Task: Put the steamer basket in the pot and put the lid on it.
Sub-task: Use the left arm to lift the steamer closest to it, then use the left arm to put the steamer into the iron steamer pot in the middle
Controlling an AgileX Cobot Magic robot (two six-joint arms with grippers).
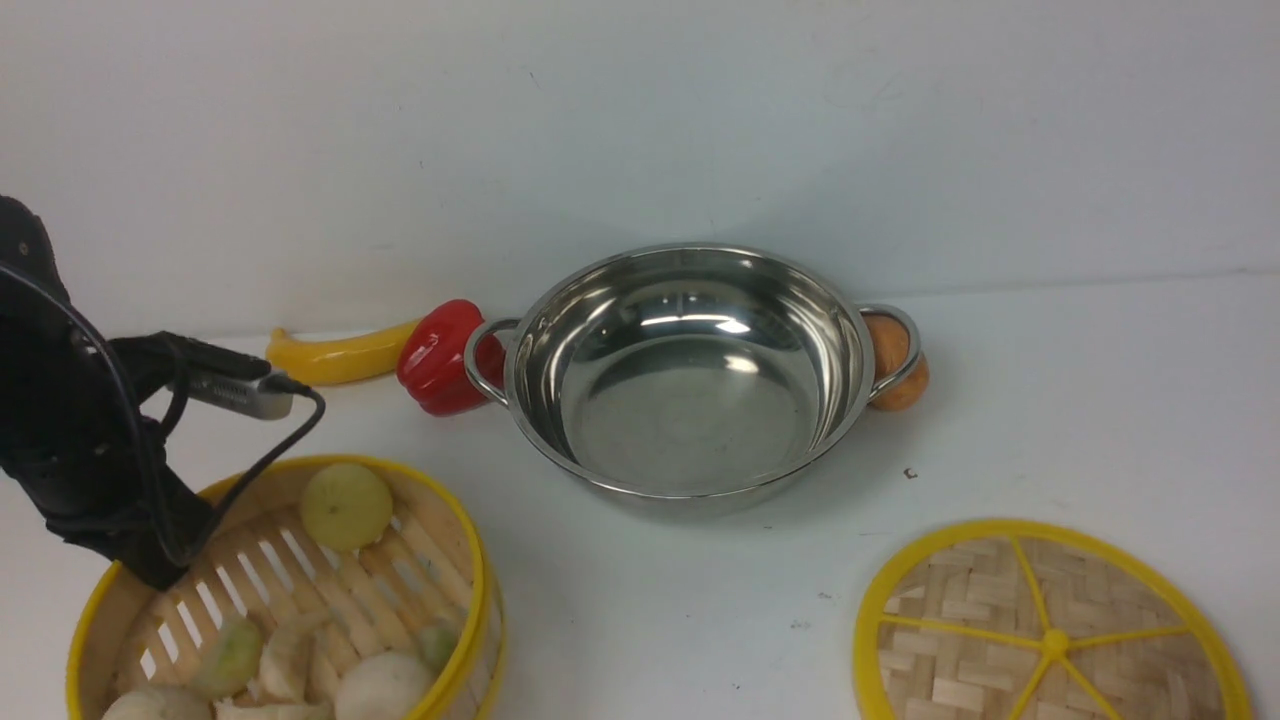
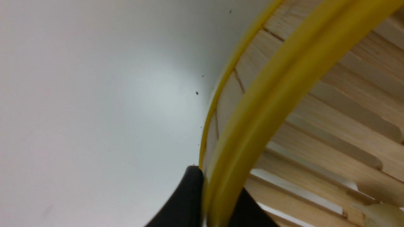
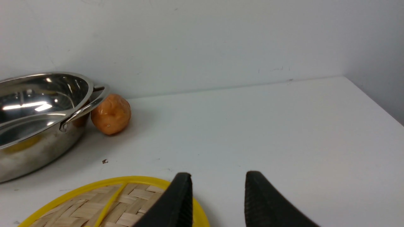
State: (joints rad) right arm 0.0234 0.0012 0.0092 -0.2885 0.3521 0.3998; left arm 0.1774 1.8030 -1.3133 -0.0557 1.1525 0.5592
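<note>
At the tabletop's near left corner, the basket (image 1: 478, 570) sits with pale food pieces (image 1: 345, 505) on its slats. The left end effector (image 2: 217, 203) is closed tight on its yellow rim, one finger outside the wall and one inside. That is a pinch suited to carrying the basket by its edge. Whether its base has left the tabletop, I cannot tell. With food loose inside and a grip on one side only, it will likely want to tip, so it should travel level.

The pot (image 1: 690, 400) stands empty and mouth-up at the middle, toward the far edge, ready to receive it. A red pepper (image 1: 440, 355) and an orange fruit (image 1: 897, 365) touch its handles.

The lid (image 1: 1050, 640) lies flat at the near right corner. The right end effector (image 3: 217, 189) hovers short of the lid, parted and holding nothing, presumably because the lid goes on last.
</note>
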